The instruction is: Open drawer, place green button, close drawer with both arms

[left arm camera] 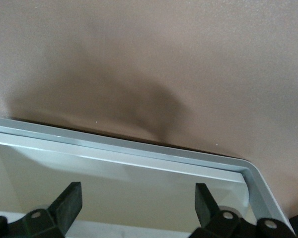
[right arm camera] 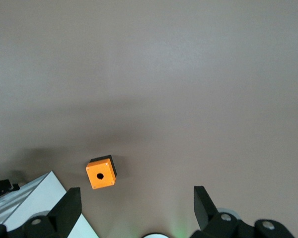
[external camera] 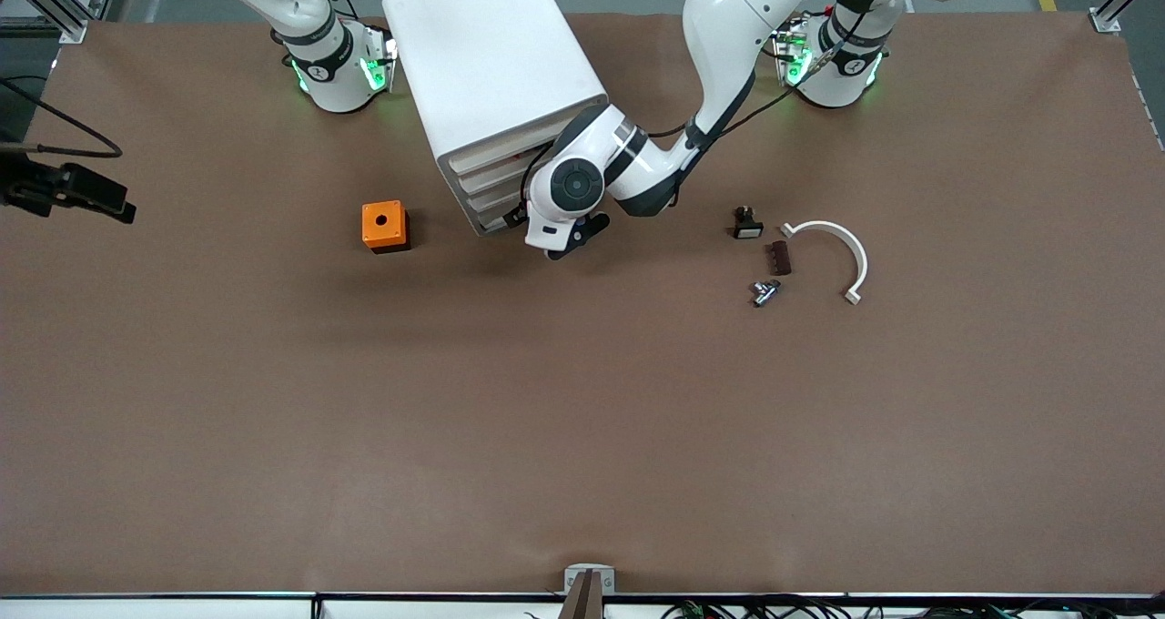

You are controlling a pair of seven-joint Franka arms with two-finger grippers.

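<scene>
The white drawer cabinet [external camera: 496,82] stands between the two arm bases, and its stacked drawers [external camera: 487,187] look shut. My left gripper [external camera: 575,239] is at the lowest drawer's front, open, with nothing between its fingers. In the left wrist view this gripper [left arm camera: 138,206] faces the pale drawer face [left arm camera: 139,183] inside the cabinet's grey frame [left arm camera: 139,148]. The button [external camera: 765,291] is a tiny piece lying on the table toward the left arm's end. My right gripper [right arm camera: 136,208] hangs open and empty high over the table; it shows at the left edge of the front view.
An orange box with a hole [external camera: 385,226] [right arm camera: 101,173] sits beside the cabinet toward the right arm's end. Near the button lie a black button with a white face [external camera: 747,224], a small brown piece [external camera: 778,257] and a white curved bracket [external camera: 837,250].
</scene>
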